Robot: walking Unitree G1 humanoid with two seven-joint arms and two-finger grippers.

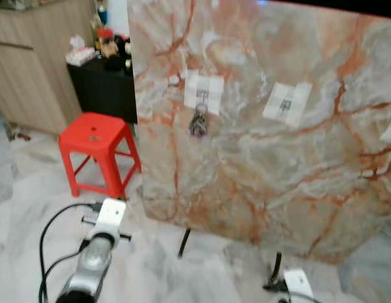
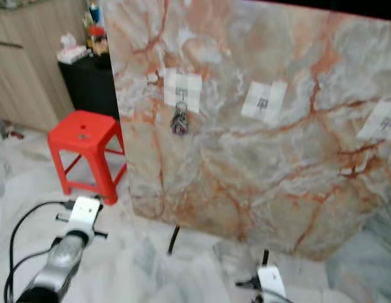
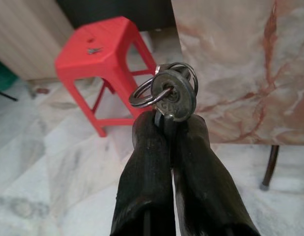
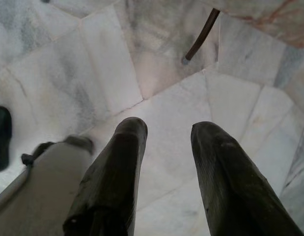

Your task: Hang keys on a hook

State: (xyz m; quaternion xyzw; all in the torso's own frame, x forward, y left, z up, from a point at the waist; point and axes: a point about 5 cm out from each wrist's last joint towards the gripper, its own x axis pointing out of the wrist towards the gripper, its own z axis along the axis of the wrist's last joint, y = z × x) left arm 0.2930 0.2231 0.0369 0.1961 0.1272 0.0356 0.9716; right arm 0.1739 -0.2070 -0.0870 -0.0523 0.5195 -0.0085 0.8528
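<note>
My left gripper [image 3: 169, 123] is shut on a silver key [image 3: 177, 96] with metal rings [image 3: 144, 93] through its head; the key sticks up past the fingertips. The left arm [image 1: 94, 249] is low on the left, well short of the marble panel [image 1: 264, 164]. On the panel a taped patch holds a hook [image 1: 203, 96] with a bunch of keys [image 1: 198, 121] hanging from it. A second patch with a bare hook [image 1: 285, 103] lies to its right. My right gripper [image 4: 169, 130] is open over the floor, with nothing between its fingers.
A red plastic stool [image 1: 94, 148] stands left of the panel, in front of a black cabinet [image 1: 103, 85] and wooden cupboards [image 1: 31, 69]. The panel rests on thin dark legs [image 1: 184, 242]. A third taped patch [image 2: 383, 120] sits at the panel's right edge. A black cable [image 1: 50, 233] loops off my left arm.
</note>
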